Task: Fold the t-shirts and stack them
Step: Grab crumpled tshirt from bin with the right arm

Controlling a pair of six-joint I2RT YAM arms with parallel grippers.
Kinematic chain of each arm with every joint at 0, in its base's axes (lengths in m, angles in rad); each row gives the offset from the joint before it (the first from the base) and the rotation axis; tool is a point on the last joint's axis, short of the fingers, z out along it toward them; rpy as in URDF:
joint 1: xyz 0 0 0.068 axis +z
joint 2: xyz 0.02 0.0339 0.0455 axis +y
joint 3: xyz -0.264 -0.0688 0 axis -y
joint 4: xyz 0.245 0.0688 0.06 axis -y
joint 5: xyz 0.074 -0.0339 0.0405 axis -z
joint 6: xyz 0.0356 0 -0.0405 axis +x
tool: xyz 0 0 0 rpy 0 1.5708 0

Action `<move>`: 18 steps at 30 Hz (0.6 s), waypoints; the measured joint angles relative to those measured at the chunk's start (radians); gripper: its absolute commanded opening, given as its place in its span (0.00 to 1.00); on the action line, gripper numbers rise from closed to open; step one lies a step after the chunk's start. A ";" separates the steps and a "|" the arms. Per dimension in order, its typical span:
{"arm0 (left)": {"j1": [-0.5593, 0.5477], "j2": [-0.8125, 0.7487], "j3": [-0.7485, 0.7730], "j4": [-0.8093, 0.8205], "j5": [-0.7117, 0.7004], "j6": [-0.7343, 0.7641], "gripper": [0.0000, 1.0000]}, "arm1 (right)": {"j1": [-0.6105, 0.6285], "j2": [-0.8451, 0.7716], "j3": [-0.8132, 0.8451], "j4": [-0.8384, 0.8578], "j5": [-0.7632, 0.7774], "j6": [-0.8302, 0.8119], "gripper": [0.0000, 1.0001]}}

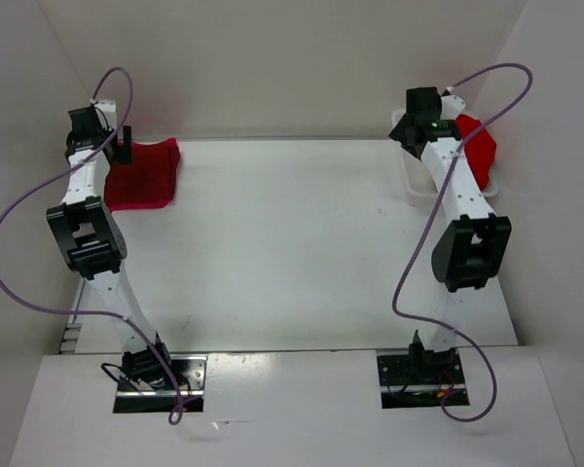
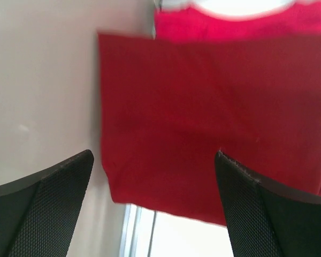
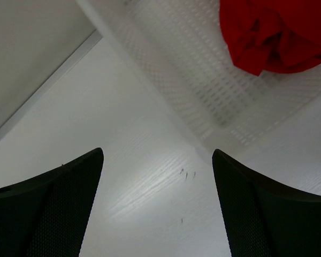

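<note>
A folded maroon t-shirt (image 2: 203, 123) lies on a crimson t-shirt (image 2: 230, 27) at the desk's (image 1: 302, 253) far-left corner. The left gripper (image 2: 155, 160) hovers above them, fingers wide and empty. The bright red t-shirt (image 3: 273, 37) lies crumpled in the white mesh basket (image 3: 203, 80). The right gripper (image 3: 158, 155), fingers also wide and empty, is just beside the basket. Fetching that shirt looks to be next: reach over the rim and pinch the cloth.

Three red cloth t-shirts are counted: one dark maroon folded t-shirt (image 2: 203, 128), one pinkish-crimson folded t-shirt (image 2: 230, 24), one bright red crumpled t-shirt (image 3: 273, 37). One white plastic mesh basket (image 3: 203, 75) is recorded. Two white-and-black jointed arms are noted: left arm (image 1: 90, 229), right arm (image 1: 467, 229).
</note>
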 measured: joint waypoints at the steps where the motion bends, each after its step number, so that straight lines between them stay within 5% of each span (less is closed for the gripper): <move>1: 0.005 0.003 -0.010 -0.008 0.008 0.000 1.00 | -0.014 0.032 0.018 0.001 0.026 0.012 0.87; 12: -0.106 -0.142 -0.186 -0.108 0.207 -0.005 1.00 | -0.145 0.436 0.362 -0.143 0.340 0.156 1.00; 18: -0.137 -0.155 -0.191 -0.167 0.302 -0.027 1.00 | -0.158 0.720 0.855 -0.303 0.476 0.153 1.00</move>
